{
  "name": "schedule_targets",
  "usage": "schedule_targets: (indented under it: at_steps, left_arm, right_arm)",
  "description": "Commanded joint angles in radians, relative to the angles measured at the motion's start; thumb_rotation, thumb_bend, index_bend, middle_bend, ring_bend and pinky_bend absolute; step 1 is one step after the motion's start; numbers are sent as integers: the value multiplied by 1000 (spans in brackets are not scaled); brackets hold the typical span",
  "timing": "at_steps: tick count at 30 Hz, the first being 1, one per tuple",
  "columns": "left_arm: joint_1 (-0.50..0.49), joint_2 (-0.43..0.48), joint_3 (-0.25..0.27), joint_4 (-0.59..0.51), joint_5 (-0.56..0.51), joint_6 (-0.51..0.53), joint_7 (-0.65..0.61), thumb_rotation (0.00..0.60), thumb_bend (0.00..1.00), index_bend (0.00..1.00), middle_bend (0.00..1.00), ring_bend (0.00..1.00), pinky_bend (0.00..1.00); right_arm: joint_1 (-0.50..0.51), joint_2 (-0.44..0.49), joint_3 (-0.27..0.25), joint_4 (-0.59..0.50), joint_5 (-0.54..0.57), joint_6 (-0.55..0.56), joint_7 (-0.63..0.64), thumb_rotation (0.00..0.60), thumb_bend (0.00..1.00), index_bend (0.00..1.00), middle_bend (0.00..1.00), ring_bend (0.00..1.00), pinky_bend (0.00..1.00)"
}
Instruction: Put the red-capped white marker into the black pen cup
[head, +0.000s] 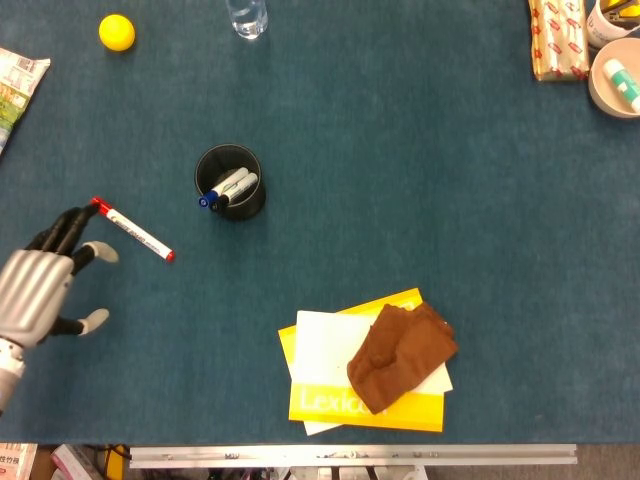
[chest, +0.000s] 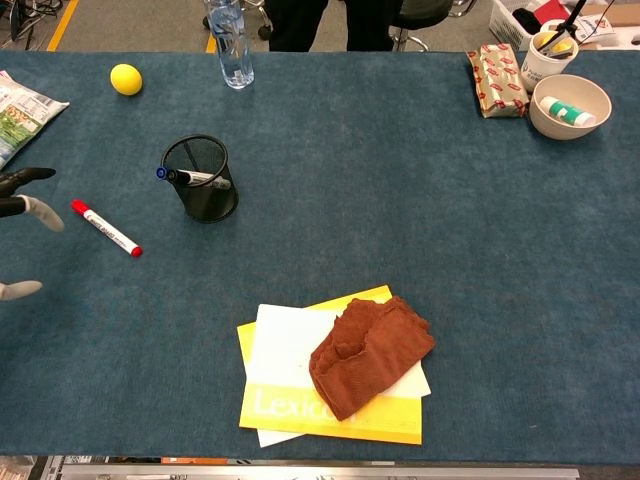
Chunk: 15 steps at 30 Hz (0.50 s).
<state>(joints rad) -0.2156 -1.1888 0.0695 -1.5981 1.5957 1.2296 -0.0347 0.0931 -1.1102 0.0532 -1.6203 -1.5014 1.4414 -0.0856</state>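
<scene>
The red-capped white marker (head: 132, 229) (chest: 106, 228) lies flat on the blue table, left of the black pen cup (head: 230, 182) (chest: 200, 179). The cup stands upright and holds a few markers. My left hand (head: 45, 285) (chest: 22, 205) hovers at the table's left edge, fingers spread and empty. Its fingertips (head: 75, 217) reach close to the marker's red cap end. My right hand is not visible in either view.
A yellow ball (head: 116, 32) and a clear bottle (head: 246, 16) sit at the back left. A brown cloth (head: 402, 356) lies on paper and a yellow book (head: 365, 405) at the front. Bowls (head: 615, 76) and a snack packet (head: 558, 38) occupy the back right.
</scene>
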Motion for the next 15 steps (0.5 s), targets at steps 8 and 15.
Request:
schedule_targets:
  at_steps: [8, 15]
  left_arm:
    - [-75, -51, -32, 17, -43, -95, 19, 600, 229, 337, 0, 0, 163]
    - [-128, -67, -37, 36, -66, -172, 37, 600, 279, 340, 0, 0, 163]
  right_arm:
    - [6, -1, 1, 12, 0, -7, 19, 600, 0, 118, 220, 135, 296]
    - [1, 2, -2, 1, 0, 0, 3, 600, 0, 118, 220, 135, 296]
